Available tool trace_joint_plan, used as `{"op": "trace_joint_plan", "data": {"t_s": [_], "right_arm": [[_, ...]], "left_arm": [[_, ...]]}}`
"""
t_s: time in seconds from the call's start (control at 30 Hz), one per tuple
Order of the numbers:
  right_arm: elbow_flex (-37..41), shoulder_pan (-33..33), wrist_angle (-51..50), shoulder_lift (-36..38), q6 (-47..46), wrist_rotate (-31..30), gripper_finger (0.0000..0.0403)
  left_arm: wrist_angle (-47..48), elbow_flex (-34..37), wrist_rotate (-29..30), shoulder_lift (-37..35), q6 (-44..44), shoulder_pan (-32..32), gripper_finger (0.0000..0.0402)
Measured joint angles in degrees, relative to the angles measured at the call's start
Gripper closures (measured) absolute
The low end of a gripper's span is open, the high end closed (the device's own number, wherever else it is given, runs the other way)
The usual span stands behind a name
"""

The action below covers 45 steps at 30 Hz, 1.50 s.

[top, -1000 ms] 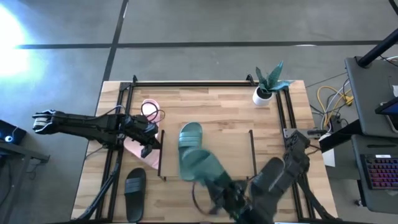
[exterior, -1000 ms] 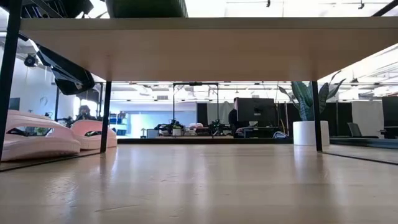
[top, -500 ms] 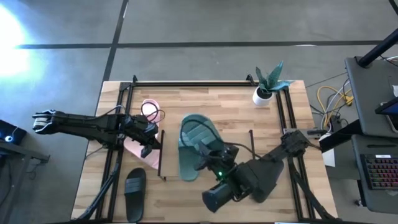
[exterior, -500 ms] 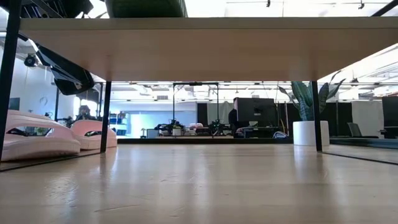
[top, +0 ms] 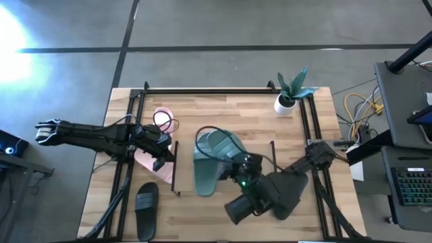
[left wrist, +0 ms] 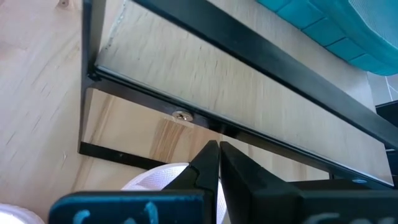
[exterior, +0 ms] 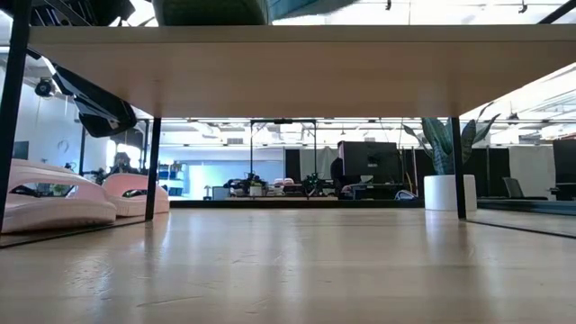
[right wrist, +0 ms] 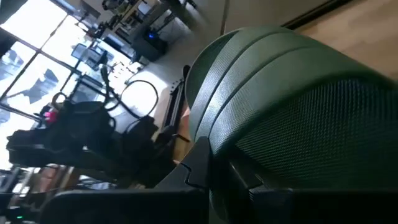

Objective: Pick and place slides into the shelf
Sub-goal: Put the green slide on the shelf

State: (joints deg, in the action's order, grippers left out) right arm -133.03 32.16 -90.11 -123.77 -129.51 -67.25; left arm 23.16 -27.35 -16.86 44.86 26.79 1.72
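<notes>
The shelf (top: 256, 169) stands mid-table, seen from beneath in the low view as a board (exterior: 288, 72). One teal slide (top: 214, 143) lies on the board. A second teal slide (top: 204, 179) is at my right gripper (top: 233, 167), which is shut on it over the board. Two pink slides (top: 162, 120) (top: 144, 162) rest sole-down on the table left of the shelf, and a black slide (top: 146, 200) lies near the near edge. My left gripper (top: 160, 157) is shut, hovering over the nearer pink slide (left wrist: 158, 179) beside the shelf's left end frame (left wrist: 186, 112). My right gripper holds the second teal slide by its ribbed strap (right wrist: 273, 99), pinched at the strap's edge between the fingers (right wrist: 198, 168). It comes from the table's near right side. The slide's long axis runs on a slant, from far left to near right. I cannot tell whether its sole touches the board.
A potted plant (top: 285, 101) stands at the far right corner, also seen in the low view as a white pot (exterior: 441, 192). The table's black frame rails (top: 202, 91) run along its edges. Bare board lies right of the teal slides.
My right gripper has moved from the near edge toward the far edge and in over the shelf, carrying the teal slide. The slide is still on a slant, its far end overlapping the first teal slide in view.
</notes>
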Motion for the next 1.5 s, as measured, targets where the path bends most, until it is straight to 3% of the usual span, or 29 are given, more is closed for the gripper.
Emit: {"op": "trace_joint_plan", "data": {"t_s": [0.33, 0.53, 0.63, 0.8, 1.07, 1.17, 1.5], "right_arm": [[6.9, -2.9, 0.0, 2.7, -0.2, 6.7, 0.0391], [10.4, -3.6, 0.1, 3.7, 1.3, 17.0, 0.0390], [12.4, -3.4, 0.2, 3.6, -0.5, 17.3, 0.0390], [11.8, -3.5, 0.1, 3.6, 0.8, 18.2, 0.0390], [8.7, -3.4, 0.1, 4.3, 10.2, 23.7, 0.0388], [8.5, -3.3, 0.1, 4.8, 12.8, 24.6, 0.0369], [8.7, -3.3, 0.1, 6.0, 22.3, 26.6, 0.0253]], "left_arm": [[0.0, 0.0, -0.2, 0.0, 0.0, 0.0, 0.0402], [0.1, 0.0, -0.5, 0.0, -0.1, 0.0, 0.0402], [0.1, 0.0, -0.5, 0.0, -0.2, 0.0, 0.0402], [0.1, 0.0, -0.5, 0.0, -0.2, 0.0, 0.0402], [0.0, 0.0, -0.5, 0.0, -0.2, 0.0, 0.0402], [0.0, 0.0, -0.5, 0.0, -0.2, 0.0, 0.0402], [0.0, 0.0, -0.6, 0.0, -0.2, 0.0, 0.0402]]}}
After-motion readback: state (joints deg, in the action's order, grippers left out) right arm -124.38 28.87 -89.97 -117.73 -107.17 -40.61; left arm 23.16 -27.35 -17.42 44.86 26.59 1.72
